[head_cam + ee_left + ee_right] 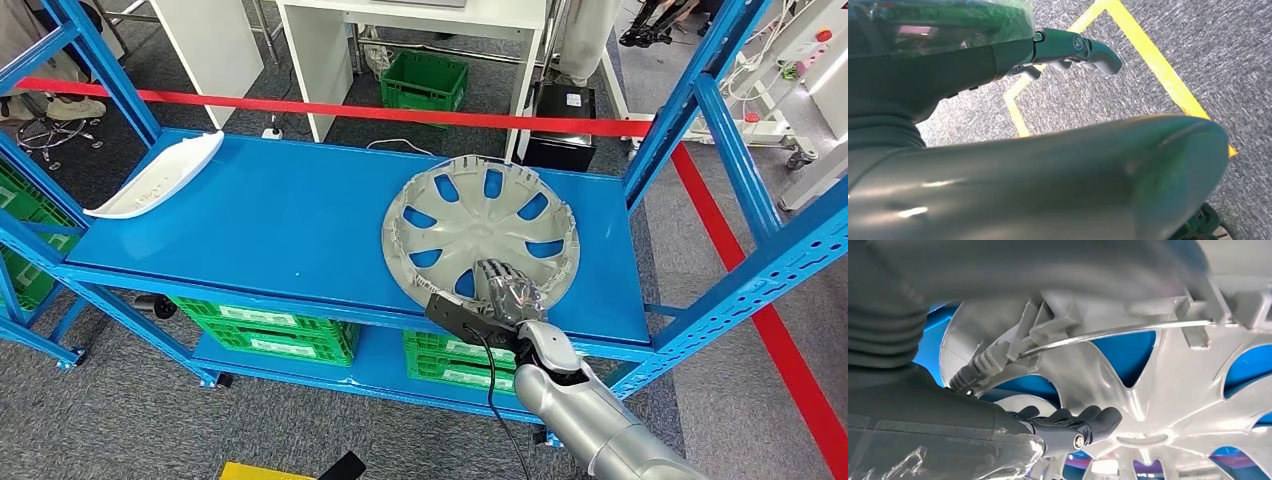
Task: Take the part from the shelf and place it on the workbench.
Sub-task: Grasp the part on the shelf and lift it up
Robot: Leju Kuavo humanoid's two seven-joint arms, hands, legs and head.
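We see the right hand [507, 293] low and right of centre in the head view, at the end of a silver arm that rises from the lower right corner. Its dark fingers [1088, 421] lie together over the near rim of the hubcap [482, 236], with the thick thumb on the other side of that rim in the right wrist view, so the hand grips the edge. Clear plastic film wraps the back of the hand.

The hubcap is a round silver-grey plastic disc with curved spokes and blue showing through its teardrop openings. It lies inner side up, plastic clips and a thin wire ring standing along its rim. It sits on the right part of the shelf [270, 215], near edge at the front lip; being round, it has no long axis.

The left hand [1068, 47] shows in the left wrist view above grey speckled carpet crossed by yellow tape [1153, 57]; its fingers look loosely curled with nothing in them.

The shelf is a smooth blue board in a blue perforated steel frame. At its upper left end lies a long white trim [160, 178], running from near left to far right. Green crates [265, 330] sit below.
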